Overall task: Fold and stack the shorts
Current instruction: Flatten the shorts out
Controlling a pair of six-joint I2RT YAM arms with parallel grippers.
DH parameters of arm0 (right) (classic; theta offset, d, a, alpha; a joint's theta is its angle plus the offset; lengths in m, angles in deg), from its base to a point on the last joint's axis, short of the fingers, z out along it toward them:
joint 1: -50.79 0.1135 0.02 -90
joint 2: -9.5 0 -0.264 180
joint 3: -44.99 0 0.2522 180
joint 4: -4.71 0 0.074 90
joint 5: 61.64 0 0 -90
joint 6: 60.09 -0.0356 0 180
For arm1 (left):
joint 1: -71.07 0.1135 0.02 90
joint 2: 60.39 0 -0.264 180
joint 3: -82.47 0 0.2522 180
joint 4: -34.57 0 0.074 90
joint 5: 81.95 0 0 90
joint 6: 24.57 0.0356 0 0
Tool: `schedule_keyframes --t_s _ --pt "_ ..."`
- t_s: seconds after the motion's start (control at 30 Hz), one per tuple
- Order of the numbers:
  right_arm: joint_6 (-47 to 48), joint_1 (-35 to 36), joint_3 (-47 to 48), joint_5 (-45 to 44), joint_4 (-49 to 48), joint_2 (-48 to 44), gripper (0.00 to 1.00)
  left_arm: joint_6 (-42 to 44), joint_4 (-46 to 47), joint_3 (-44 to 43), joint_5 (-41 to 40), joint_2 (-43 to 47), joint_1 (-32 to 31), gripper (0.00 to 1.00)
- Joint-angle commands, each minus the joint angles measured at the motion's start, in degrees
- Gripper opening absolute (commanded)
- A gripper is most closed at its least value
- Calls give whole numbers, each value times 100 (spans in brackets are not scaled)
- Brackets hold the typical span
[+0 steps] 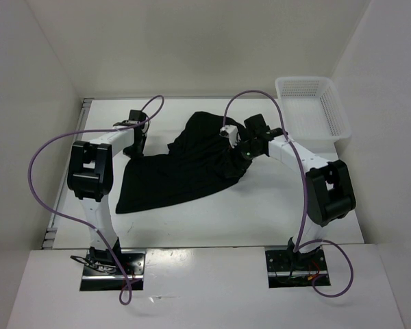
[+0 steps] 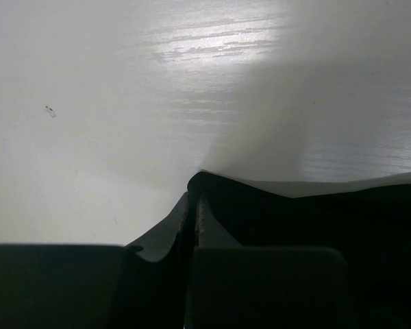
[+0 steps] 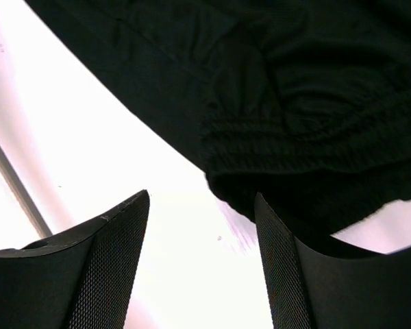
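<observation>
Left gripper (image 2: 193,205): jaws pressed together, only a thin slit between the fingers (image 2: 170,236), and they are clamped on an edge of the plain black soft-fabric shorts (image 2: 315,233). The cloth peaks right at the fingertips and runs off to the camera-right side of the jaws. Ahead of the jaws and to their other side there is only the bare white table top (image 2: 123,103). In the top view the left gripper (image 1: 135,144) sits at the left edge of the shorts (image 1: 181,168). The cloth lies crumpled and spread on the table (image 1: 212,219), from the left jaws across to the right ones. Right gripper (image 3: 201,199): jaws wide apart, with nothing between the textured pads (image 3: 113,267) except table surface. The shorts (image 3: 274,82) lie just beyond the fingertips. The gathered elastic waistband (image 3: 281,133) is ahead of the camera-right finger and its hem is close to that tip; contact cannot be told. From above, the right gripper (image 1: 243,149) is over the right side of the cloth. A white mesh plastic basket (image 1: 314,103) stands well apart from both sets of jaws, on the far side of the right arm at the back right corner of the table. No part of the shorts is in it.
</observation>
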Motion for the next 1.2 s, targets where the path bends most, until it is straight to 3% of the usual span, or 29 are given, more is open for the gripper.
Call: schedule_keyframes --t_s 0.0,0.1,0.2,0.23,0.27,0.33,0.43,0.63,0.73,0.93,1.17 --pt "-146 164 -63 243 -195 58 68 16 -7 119 -48 250 29 0" --pt "-417 234 -63 243 -414 190 64 16 -7 119 -48 250 29 0" --pt "-690 234 -125 -45 -792 243 45 16 -7 171 -48 250 29 0" --pt "-744 234 -185 -125 -976 243 32 16 -7 172 -48 250 29 0" --pt "-744 234 -238 -213 -977 243 25 16 -7 172 -48 250 29 0" --pt "-386 234 -239 -276 -803 243 8 16 -7 233 -48 250 29 0" --pt "808 234 -448 -398 -259 -19 0 16 46 286 -170 302 90 0" --pt "2750 234 -1135 -566 1348 -450 0 16 160 216 -355 110 152 0" --pt "3383 234 -1285 -976 1650 -451 0 16 160 136 -469 39 152 0" --pt "3975 234 -1460 -1926 1914 -206 0 16 160 -109 -646 -154 257 0" --pt "4046 234 -1513 -1989 1791 -152 0 16 160 -110 -646 -155 257 0"
